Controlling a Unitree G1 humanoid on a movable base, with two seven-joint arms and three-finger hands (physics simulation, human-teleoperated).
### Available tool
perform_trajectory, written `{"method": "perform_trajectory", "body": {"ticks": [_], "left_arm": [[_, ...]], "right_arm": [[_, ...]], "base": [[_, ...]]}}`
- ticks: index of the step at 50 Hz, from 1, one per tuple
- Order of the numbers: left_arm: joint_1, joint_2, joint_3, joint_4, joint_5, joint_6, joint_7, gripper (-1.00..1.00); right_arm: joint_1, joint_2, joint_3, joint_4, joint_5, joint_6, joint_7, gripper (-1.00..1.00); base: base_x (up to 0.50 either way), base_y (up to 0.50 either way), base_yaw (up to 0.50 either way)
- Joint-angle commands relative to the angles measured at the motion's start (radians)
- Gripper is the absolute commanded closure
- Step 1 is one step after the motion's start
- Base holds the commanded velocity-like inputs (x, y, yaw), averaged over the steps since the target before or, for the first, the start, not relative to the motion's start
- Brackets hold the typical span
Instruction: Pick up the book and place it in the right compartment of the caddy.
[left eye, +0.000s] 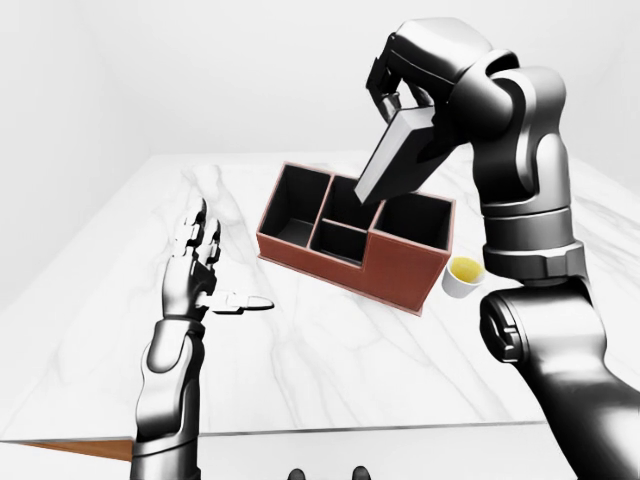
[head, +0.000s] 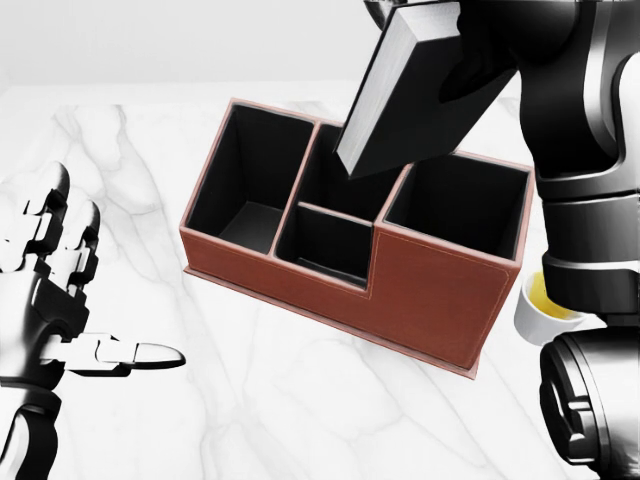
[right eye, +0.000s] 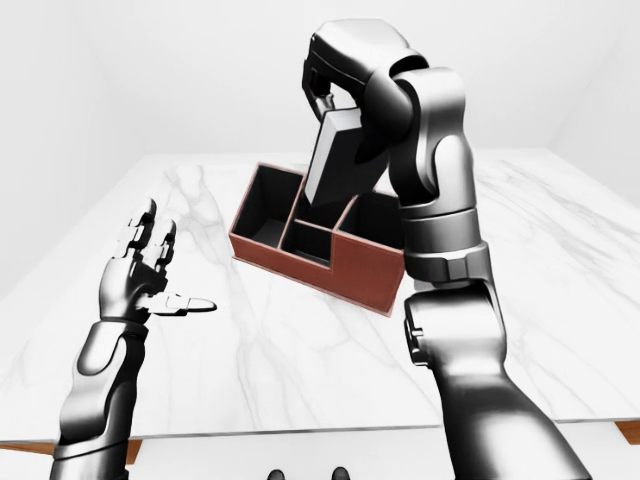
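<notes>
1. Two hands show: the right hand (left eye: 400, 85) grips the book (left eye: 393, 155) at its top end, holding it tilted in the air above the caddy (head: 430, 300).
2. Left hand (head: 55, 290) hovers open at 9 o'clock of the caddy, fingers spread.
3. White cup (left eye: 462, 277) of yellow liquid stands on the marble surface (head: 280, 400) just beside the caddy at 3 o'clock.

book (head: 400, 90) above caddy (head: 420, 295), cup (left eye: 462, 276) right

Red-brown caddy (head: 420, 300) with black inside, white grey-veined marble table (head: 280, 420), grey-edged dark book (head: 400, 100)
</notes>
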Motion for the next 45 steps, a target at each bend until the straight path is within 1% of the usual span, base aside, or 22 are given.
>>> {"method": "perform_trajectory", "body": {"ticks": [1, 4, 6, 7, 9, 14, 16, 18, 31, 34, 40, 45], "left_arm": [[0.004, -0.003, -0.002, -0.005, 0.001, 0.001, 0.001, -1.00], [0.005, -0.004, -0.003, -0.005, 0.001, -0.001, 0.000, -1.00], [0.007, -0.003, -0.001, -0.006, -0.001, 0.000, -0.002, -1.00], [0.007, -0.003, -0.001, -0.006, -0.001, 0.000, -0.002, -1.00], [0.006, -0.004, -0.001, 0.001, 0.000, -0.004, 0.000, -1.00], [0.006, -0.003, 0.000, 0.006, 0.000, -0.008, -0.002, -1.00], [0.004, -0.001, 0.003, 0.008, -0.003, -0.007, -0.002, -1.00], [0.004, -0.001, 0.004, 0.008, -0.005, -0.006, 0.000, -1.00], [0.006, -0.001, 0.003, 0.007, -0.006, -0.008, 0.000, -1.00], [0.006, -0.001, 0.003, 0.005, -0.006, -0.006, 0.000, -1.00], [0.006, -0.002, 0.002, 0.020, -0.004, -0.018, -0.001, -1.00], [0.014, -0.002, 0.003, 0.014, -0.005, -0.018, -0.003, -1.00]], "right_arm": [[-0.176, -0.052, 0.006, 0.472, -0.139, 0.000, -0.244, 1.00], [-0.212, -0.053, 0.014, 0.578, -0.162, 0.000, -0.304, 1.00], [-0.233, -0.049, 0.022, 0.663, -0.170, 0.000, -0.365, 1.00], [-0.235, -0.049, 0.022, 0.669, -0.170, 0.000, -0.368, 1.00], [-0.248, -0.043, 0.034, 0.753, -0.190, 0.000, -0.444, 1.00], [-0.256, -0.038, 0.045, 0.829, -0.204, 0.000, -0.510, 1.00], [-0.256, -0.033, 0.049, 0.849, -0.208, 0.000, -0.526, 1.00], [-0.255, -0.029, 0.058, 0.874, -0.226, 0.000, -0.563, 1.00], [-0.244, -0.017, 0.067, 0.963, -0.258, 0.000, -0.679, 1.00], [-0.243, -0.016, 0.064, 0.972, -0.259, 0.000, -0.691, 1.00], [-0.227, -0.014, 0.073, 0.988, -0.279, 0.000, -0.724, 1.00], [-0.223, -0.010, 0.067, 0.996, -0.285, 0.000, -0.746, 1.00]], "base": [[0.00, 0.00, 0.00], [0.00, 0.00, 0.00], [0.00, 0.00, 0.00], [0.00, 0.00, 0.00], [0.00, 0.00, 0.00], [0.00, 0.00, 0.00], [0.00, 0.00, 0.00], [0.00, 0.00, 0.00], [0.00, 0.00, 0.00], [0.00, 0.00, 0.00], [0.00, 0.00, 0.00], [0.00, 0.00, 0.00]]}}
